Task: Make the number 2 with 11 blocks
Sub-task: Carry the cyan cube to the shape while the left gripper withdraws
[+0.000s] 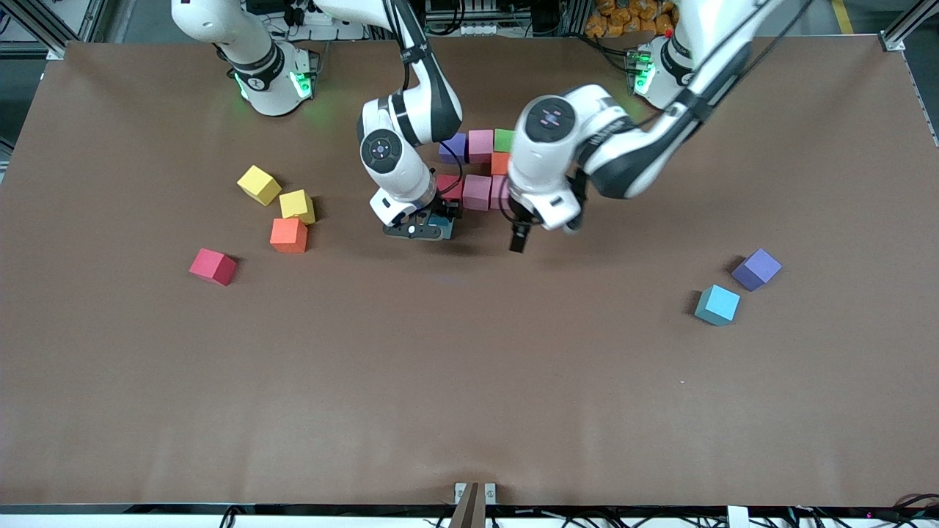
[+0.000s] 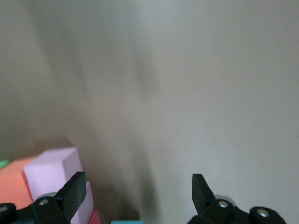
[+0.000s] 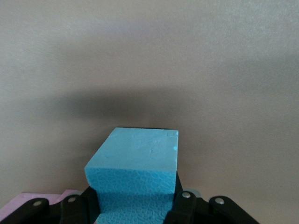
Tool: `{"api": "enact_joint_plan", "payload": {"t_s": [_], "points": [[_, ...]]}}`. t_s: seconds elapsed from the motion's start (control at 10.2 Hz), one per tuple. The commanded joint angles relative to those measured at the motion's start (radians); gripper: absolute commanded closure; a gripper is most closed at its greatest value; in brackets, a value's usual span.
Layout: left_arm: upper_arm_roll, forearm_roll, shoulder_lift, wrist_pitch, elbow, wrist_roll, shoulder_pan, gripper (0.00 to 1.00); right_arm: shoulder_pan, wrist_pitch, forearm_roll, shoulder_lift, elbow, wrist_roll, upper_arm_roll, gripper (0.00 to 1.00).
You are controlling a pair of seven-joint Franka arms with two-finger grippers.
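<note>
Right wrist view: right gripper (image 3: pixel 135 205) clamps a level light blue block (image 3: pixel 135 172); left gripper (image 2: pixel 135 196) gapes empty.

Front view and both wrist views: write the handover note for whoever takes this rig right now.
Right gripper: shut on a light blue block, low over the table beside the cluster.
Left gripper: open, empty, by the cluster's pink block.
Placed: purple, pink, green, orange, red, pink, pink.
Left: set the held block; fetch loose red, orange, purple, light blue. Yellow cubes stay.
</note>
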Motion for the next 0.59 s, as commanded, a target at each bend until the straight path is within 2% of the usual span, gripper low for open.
{"api": "enact_joint_plan", "payload": {"t_s": [0.0, 0.2, 0.49], "points": [[-0.055, 0.009, -0.018, -0.075, 0.033, 0.209, 0.135, 0.0, -0.069, -0.014, 0.015, 0.006, 0.025, 0.006, 0.067, 0.92], [-0.055, 0.007, -0.016, -0.092, 0.055, 0.393, 0.211, 0.0, -0.071, -0.013, 0.02, 0.006, 0.025, 0.012, 0.076, 0.92], [-0.05, 0.006, -0.003, -0.093, 0.107, 0.55, 0.256, 0.0, -0.082, -0.016, 0.035, 0.006, 0.025, 0.003, 0.085, 0.92]]}}
